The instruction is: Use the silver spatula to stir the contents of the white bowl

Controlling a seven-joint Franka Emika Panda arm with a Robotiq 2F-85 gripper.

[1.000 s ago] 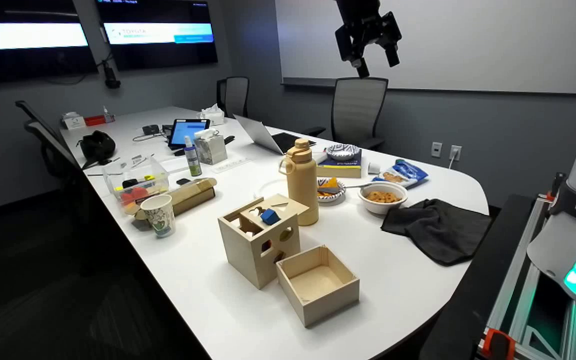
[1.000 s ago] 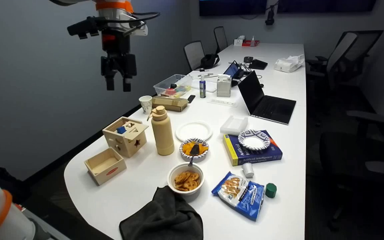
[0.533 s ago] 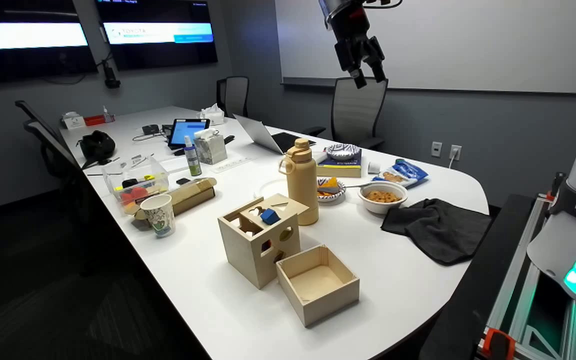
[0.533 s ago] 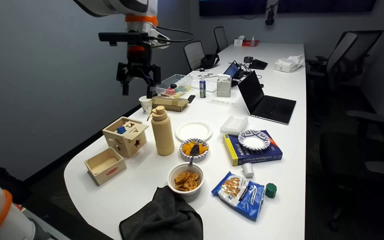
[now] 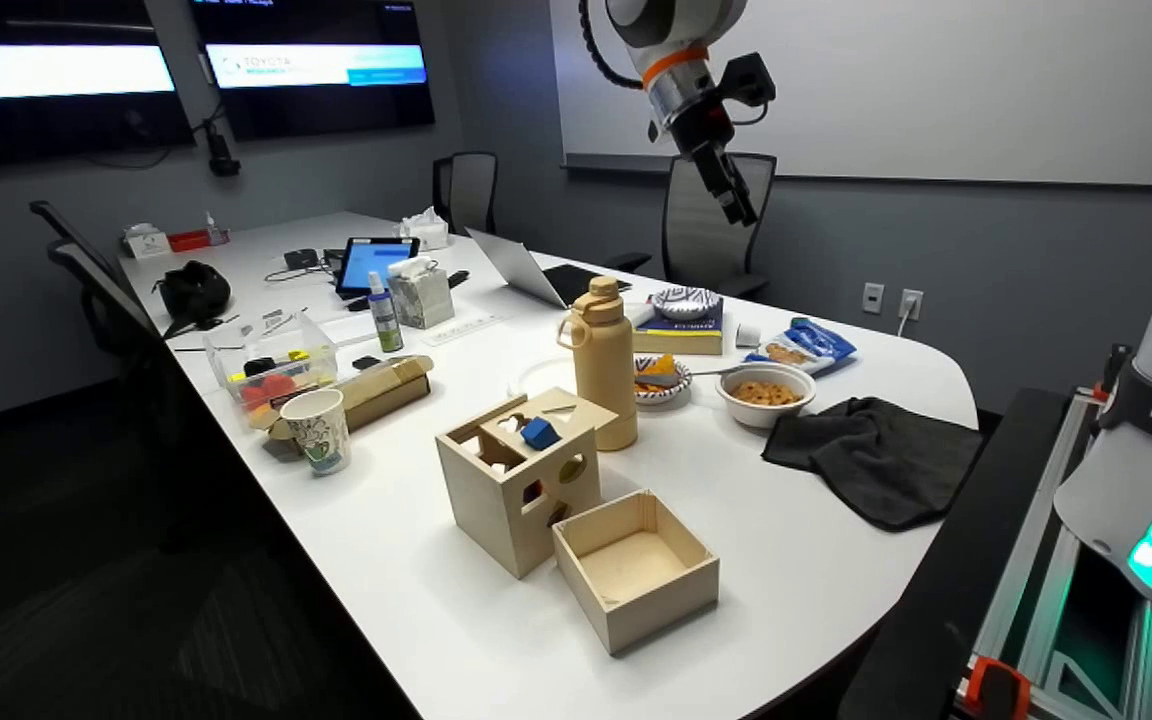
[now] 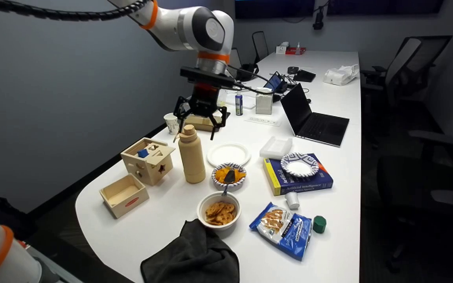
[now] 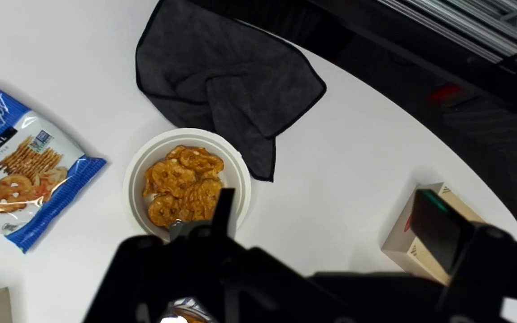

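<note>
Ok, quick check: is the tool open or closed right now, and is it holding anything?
Tool: open, holding nothing; the silver spatula is not gripped.

Widely parted fingers [image 6: 213, 130] hang above the counter [image 6: 159, 224]; toward its curved near edge, the silver spatula [image 6: 230, 176] reaches the white bowl [image 6: 215, 197].

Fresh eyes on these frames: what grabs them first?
Probably the open gripper, hanging above the white table in both exterior views. Next, the tall tan bottle, standing between the wooden shape box and the patterned bowl of orange pieces. In the wrist view, the white bowl of brown pretzel crisps stands out, a blue snack bag left of it and a dark cloth above it in the picture.
</note>
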